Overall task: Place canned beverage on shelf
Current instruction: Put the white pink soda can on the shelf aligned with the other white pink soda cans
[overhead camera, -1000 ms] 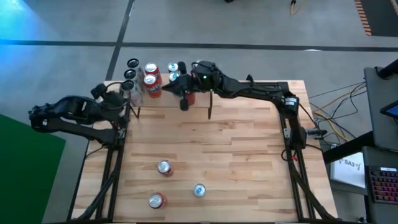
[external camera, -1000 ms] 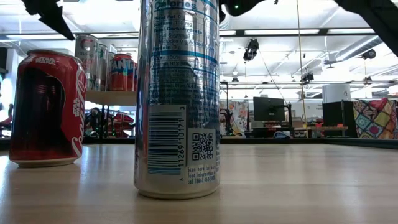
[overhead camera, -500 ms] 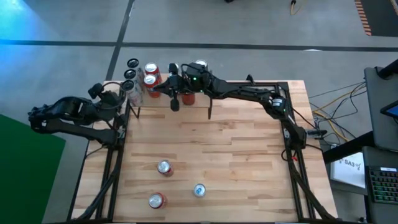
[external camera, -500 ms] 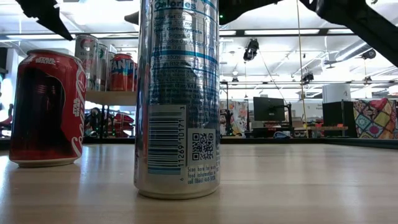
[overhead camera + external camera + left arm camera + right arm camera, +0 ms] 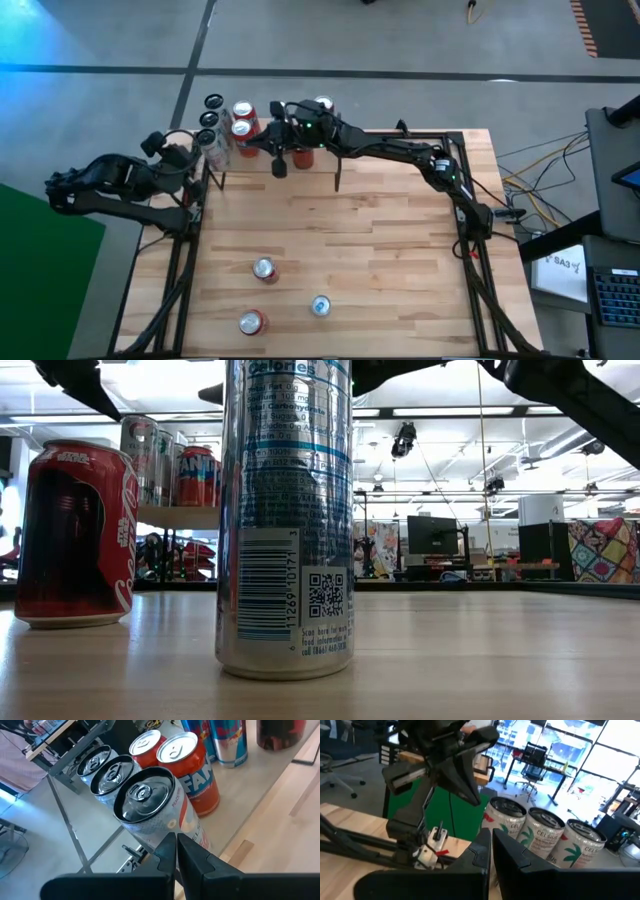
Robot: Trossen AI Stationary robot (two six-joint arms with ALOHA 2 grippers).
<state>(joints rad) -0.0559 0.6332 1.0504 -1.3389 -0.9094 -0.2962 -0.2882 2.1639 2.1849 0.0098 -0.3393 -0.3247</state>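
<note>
The shelf point(image 5: 258, 166) stands at the table's far left with several cans on it: white ones point(image 5: 145, 812), orange ones point(image 5: 192, 775), blue ones point(image 5: 227, 740). My left gripper point(image 5: 176, 840) is shut, and its tips are at the side of the nearest white can at the shelf's left end point(image 5: 198, 152). My right gripper point(image 5: 489, 834) is shut too. It reaches level over the shelf from the right point(image 5: 250, 148) and points at the white cans point(image 5: 540, 832). Three more cans point(image 5: 263, 268) stand on the table's near part, among them a red one point(image 5: 75, 535) and a silver one point(image 5: 285, 520). My left gripper's shut fingertips point(image 5: 167, 851) stand right against the lower wall of the nearest white can point(image 5: 165, 827), coming from the table's left. I cannot tell whether they touch it. My right gripper's shut fingertips point(image 5: 482, 845) are close before the white can row; I cannot tell whether they touch.
The shelf's thin black uprights point(image 5: 338, 180) stand on the tabletop point(image 5: 380, 240), whose middle is bare wood. The right arm point(image 5: 400, 150) lies along the table's far edge. The table's black frame runs down both sides.
My right gripper, still shut, has gone along the shelf toward the table's left edge, away from a red can and up to the white cans. It has moved only slowly for the last half second. The cans have not visibly moved.
</note>
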